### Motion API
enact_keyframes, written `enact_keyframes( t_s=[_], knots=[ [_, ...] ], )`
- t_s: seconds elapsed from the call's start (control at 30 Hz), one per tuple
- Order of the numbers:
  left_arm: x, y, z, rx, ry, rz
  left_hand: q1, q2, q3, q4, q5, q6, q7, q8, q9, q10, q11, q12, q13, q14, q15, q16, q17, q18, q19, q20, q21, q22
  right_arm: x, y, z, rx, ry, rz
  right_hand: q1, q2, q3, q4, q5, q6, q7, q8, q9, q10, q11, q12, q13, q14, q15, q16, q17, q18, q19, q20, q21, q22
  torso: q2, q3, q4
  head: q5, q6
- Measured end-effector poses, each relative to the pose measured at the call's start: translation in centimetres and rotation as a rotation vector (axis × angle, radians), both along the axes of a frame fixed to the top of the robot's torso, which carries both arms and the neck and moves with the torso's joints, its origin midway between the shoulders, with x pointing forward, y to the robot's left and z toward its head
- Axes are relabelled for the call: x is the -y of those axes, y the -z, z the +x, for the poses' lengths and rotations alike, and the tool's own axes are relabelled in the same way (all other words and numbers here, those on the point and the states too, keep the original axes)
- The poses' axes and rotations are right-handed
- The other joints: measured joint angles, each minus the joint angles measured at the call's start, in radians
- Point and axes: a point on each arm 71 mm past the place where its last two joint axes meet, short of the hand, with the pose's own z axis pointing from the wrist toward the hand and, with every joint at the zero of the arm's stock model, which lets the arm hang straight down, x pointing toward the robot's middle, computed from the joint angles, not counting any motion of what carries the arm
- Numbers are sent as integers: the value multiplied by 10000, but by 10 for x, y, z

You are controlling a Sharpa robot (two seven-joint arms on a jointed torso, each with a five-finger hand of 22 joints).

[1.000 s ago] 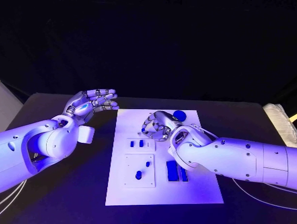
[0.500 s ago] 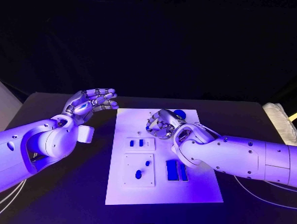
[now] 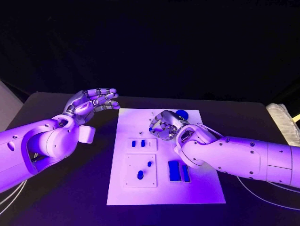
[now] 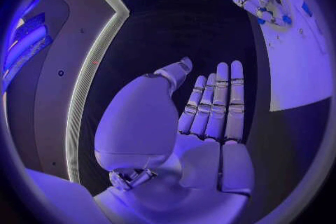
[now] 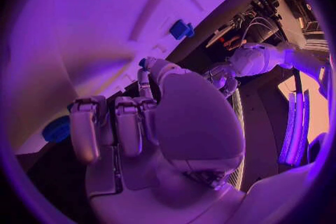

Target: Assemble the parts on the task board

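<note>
1. Task board (image 3: 190, 188): white plate, mid-table.
2. Right hand (image 3: 165, 125): over board's far end, fingers curled; whether it grasps anything, cannot tell.
3. Left hand (image 3: 92, 102): beside board, off it, released, fingers extended.
4. Round blue part (image 3: 182, 113): just beyond right hand.

Two glossy white arms with rounded shells end in a silver left hand (image 3: 92, 102) and right hand (image 3: 165, 125) with banded segmented fingers (image 4: 218, 102); thin cables trail beneath each arm.
</note>
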Motion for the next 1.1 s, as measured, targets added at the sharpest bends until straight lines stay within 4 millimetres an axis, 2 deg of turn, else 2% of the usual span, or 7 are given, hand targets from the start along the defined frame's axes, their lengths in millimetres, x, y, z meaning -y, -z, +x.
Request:
enact_keyframes(
  t_s=[0.4,0.7,0.87,0.97,1.1],
  knots=[
    [0,0,0,-7,-11,9,0,0,0,0,0,0,0,0,0,0,0,0,0,0,0,0,-1,1,0,0,0,-1,2,3,-4,-183,-93,-138,-134,-49,0,0,0,0,0,42,13,0,0,0,-1,0,0,0,-1,0,0,0,0,-1,-2,3,-15,25,-17],
    [-1,0,0,-9,-21,16,0,0,0,0,0,0,0,0,0,0,0,0,0,0,0,0,-2,1,0,0,-1,-2,2,5,-6,-284,-150,-215,-137,-51,25,-26,0,0,0,41,12,0,0,0,-1,1,1,0,-3,0,0,0,0,-3,-7,4,-12,22,25],
    [-1,0,1,-10,-24,18,0,0,0,0,0,0,0,0,0,0,0,0,0,0,0,0,-2,0,0,0,-1,-2,2,6,-6,-276,-150,-252,-213,-127,41,-41,1,0,0,41,12,0,0,0,-1,1,1,0,-3,0,0,0,0,-3,-8,1,-6,11,32],
    [-1,0,0,-12,-26,21,0,0,0,0,0,0,0,0,0,0,0,0,0,0,0,0,-2,0,0,0,-1,-2,3,6,-6,-267,-132,-275,-322,-158,54,-54,1,-66,66,41,10,0,0,-1,-1,1,1,0,-3,0,0,1,0,-3,-8,-3,-6,10,57],
    [-1,0,0,-12,-28,23,0,0,0,0,0,0,0,0,0,0,0,0,0,0,0,50,9,0,-36,37,76,35,3,6,-6,-258,-119,-292,-531,-315,95,-96,-40,-368,197,17,-63,10,11,-120,7,1,1,0,-4,1,0,1,0,-4,-7,-5,-6,10,84]
  ],
)
